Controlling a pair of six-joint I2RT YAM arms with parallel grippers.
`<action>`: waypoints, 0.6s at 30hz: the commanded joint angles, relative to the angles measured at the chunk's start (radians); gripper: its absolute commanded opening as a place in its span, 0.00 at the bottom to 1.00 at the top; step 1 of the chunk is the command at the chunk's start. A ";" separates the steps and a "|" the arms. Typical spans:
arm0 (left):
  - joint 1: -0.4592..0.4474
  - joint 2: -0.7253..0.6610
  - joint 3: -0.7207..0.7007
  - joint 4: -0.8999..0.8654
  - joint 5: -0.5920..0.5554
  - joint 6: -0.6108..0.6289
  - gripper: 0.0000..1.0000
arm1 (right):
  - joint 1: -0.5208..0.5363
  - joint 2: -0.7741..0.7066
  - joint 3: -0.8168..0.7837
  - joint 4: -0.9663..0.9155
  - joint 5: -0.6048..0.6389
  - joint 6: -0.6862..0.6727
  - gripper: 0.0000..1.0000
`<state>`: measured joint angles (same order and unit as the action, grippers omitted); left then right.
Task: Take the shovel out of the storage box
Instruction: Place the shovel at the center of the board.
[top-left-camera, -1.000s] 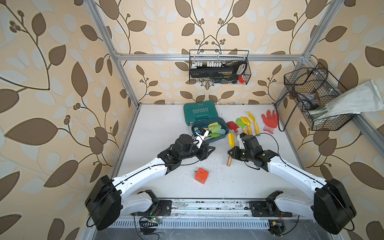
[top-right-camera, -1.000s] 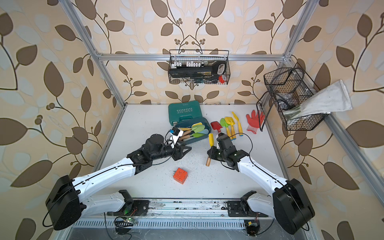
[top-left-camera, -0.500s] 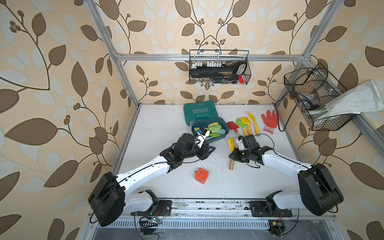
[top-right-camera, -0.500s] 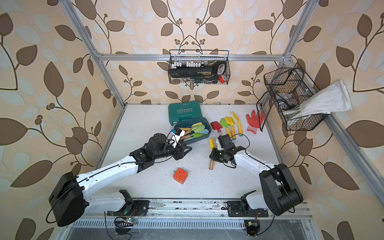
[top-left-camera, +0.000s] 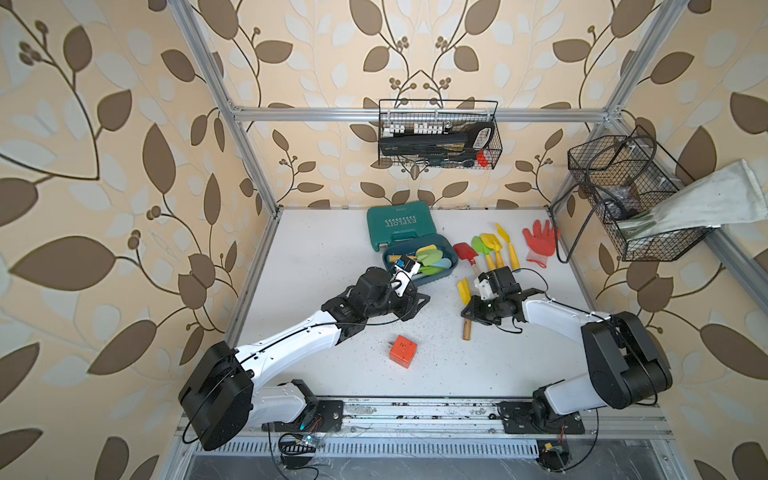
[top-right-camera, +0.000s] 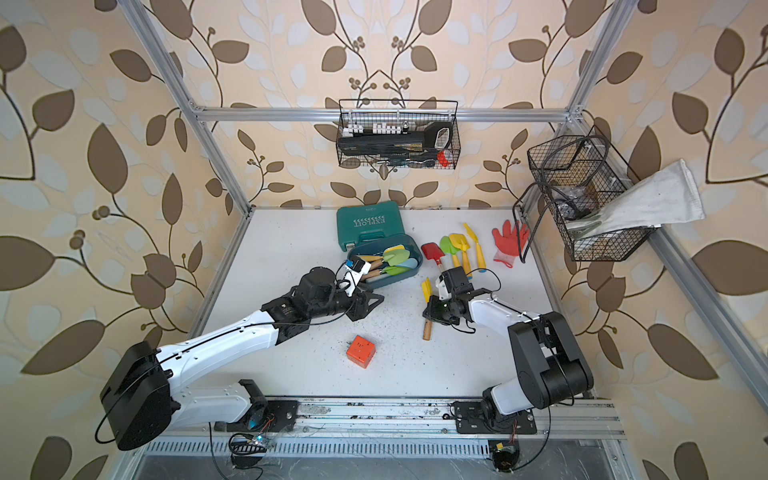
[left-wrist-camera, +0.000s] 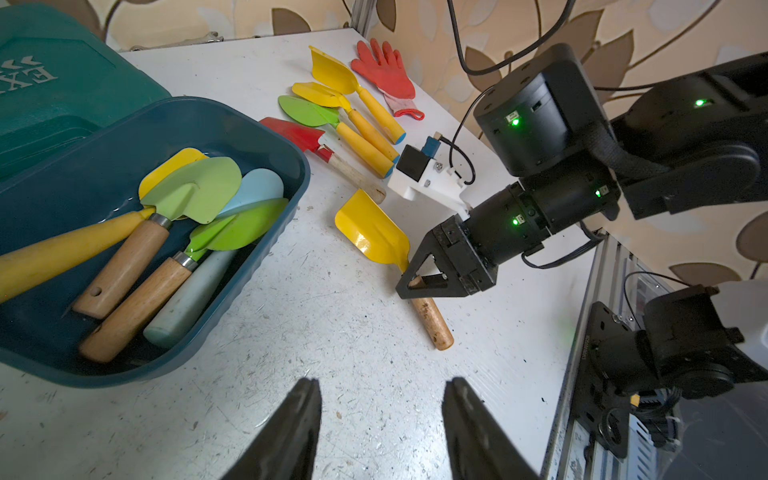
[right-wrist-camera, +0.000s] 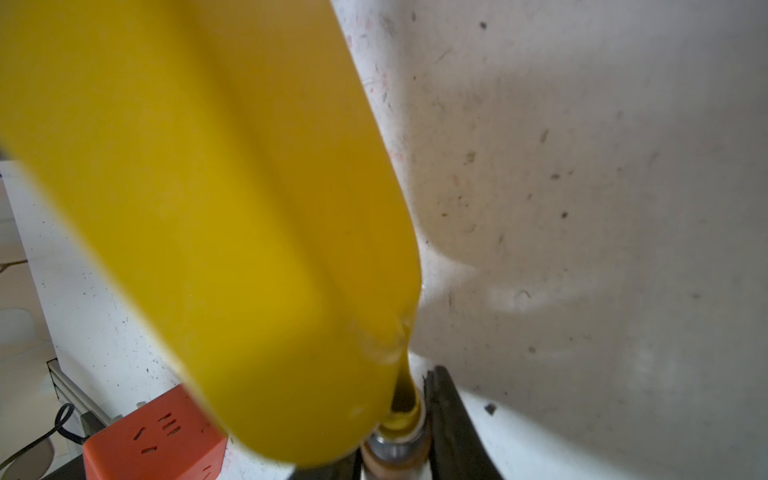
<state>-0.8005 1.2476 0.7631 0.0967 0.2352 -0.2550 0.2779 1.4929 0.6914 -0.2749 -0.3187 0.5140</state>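
Low over the white speckled table (top-left-camera: 332, 257), the left arm (top-left-camera: 291, 336) is reaching toward the dark teal-blue plastic storage box (left-wrist-camera: 270, 266), its jaws standing open and empty beside it. The right arm (top-left-camera: 552, 311) is crouching, jaws holding the yellow-bladed, wooden-handled shovel (left-wrist-camera: 370, 232) just above the table outside the box.
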 joint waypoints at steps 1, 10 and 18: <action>-0.011 0.003 0.040 0.012 -0.013 0.009 0.52 | -0.008 0.013 0.031 -0.001 -0.012 -0.017 0.34; -0.011 0.001 0.039 0.012 -0.013 0.007 0.52 | -0.026 0.003 0.028 -0.013 0.018 -0.021 0.42; -0.011 0.004 0.046 -0.008 -0.055 0.024 0.52 | -0.028 -0.135 0.017 -0.071 0.117 -0.015 0.43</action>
<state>-0.8009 1.2526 0.7662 0.0891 0.2153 -0.2543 0.2527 1.4235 0.6971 -0.3099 -0.2592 0.5041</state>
